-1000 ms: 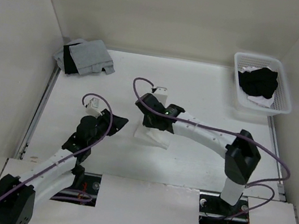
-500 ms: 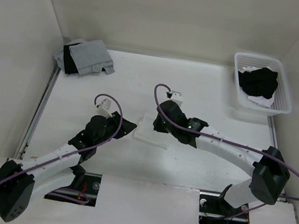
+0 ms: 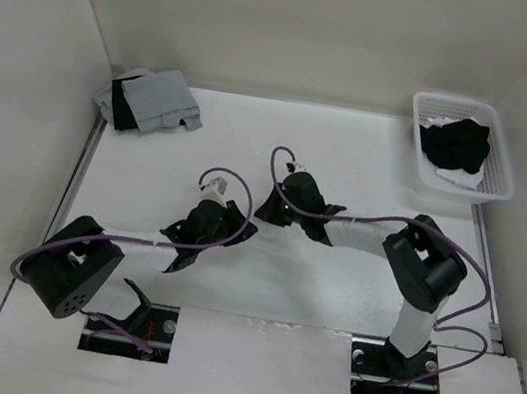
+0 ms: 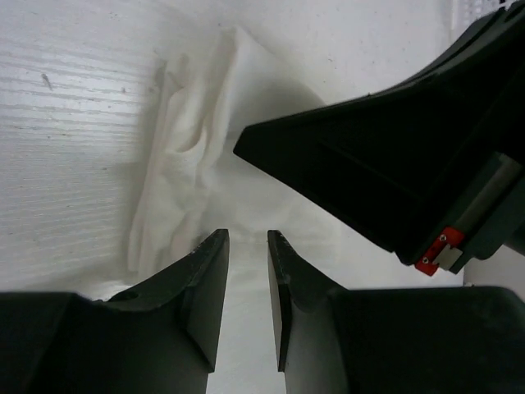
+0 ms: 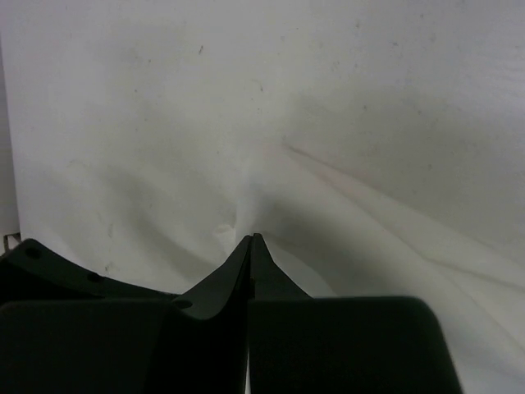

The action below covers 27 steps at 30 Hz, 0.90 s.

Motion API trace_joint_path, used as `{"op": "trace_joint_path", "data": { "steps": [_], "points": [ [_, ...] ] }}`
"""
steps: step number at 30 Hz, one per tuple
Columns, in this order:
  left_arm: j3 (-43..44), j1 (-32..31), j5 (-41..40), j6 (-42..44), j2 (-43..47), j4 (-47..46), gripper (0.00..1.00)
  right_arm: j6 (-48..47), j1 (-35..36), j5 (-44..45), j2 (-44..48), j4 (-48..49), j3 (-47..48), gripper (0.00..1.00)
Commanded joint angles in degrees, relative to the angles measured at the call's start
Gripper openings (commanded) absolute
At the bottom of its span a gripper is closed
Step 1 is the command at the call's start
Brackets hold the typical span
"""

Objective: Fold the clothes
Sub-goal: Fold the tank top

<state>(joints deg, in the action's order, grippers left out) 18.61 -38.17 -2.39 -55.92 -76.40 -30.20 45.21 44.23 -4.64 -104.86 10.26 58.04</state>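
Bring the left claw (image 4: 248, 240), parted by a narrow gap, squarely down onto the white camisole (image 4: 193, 156) lying rumpled just beneath, mid-bench (image 3: 368, 174); take the top layer only. Check the right claw (image 5: 253, 240), pressed together at the cloth; cannot tell whether pinching fabric. Then lift evenly, without dragging.

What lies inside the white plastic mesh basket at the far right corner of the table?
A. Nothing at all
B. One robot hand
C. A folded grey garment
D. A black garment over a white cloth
D: a black garment lies heaped over a white cloth inside the white plastic mesh basket.
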Motion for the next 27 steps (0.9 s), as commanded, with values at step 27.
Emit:
{"op": "trace_joint_path", "data": {
  "steps": [27],
  "points": [
    [-1.03,10.43,-9.3,10.3,35.88,28.42,0.41,-2.75,-11.48,-1.0,20.01,11.63,-6.95,0.26]
  ]
}}
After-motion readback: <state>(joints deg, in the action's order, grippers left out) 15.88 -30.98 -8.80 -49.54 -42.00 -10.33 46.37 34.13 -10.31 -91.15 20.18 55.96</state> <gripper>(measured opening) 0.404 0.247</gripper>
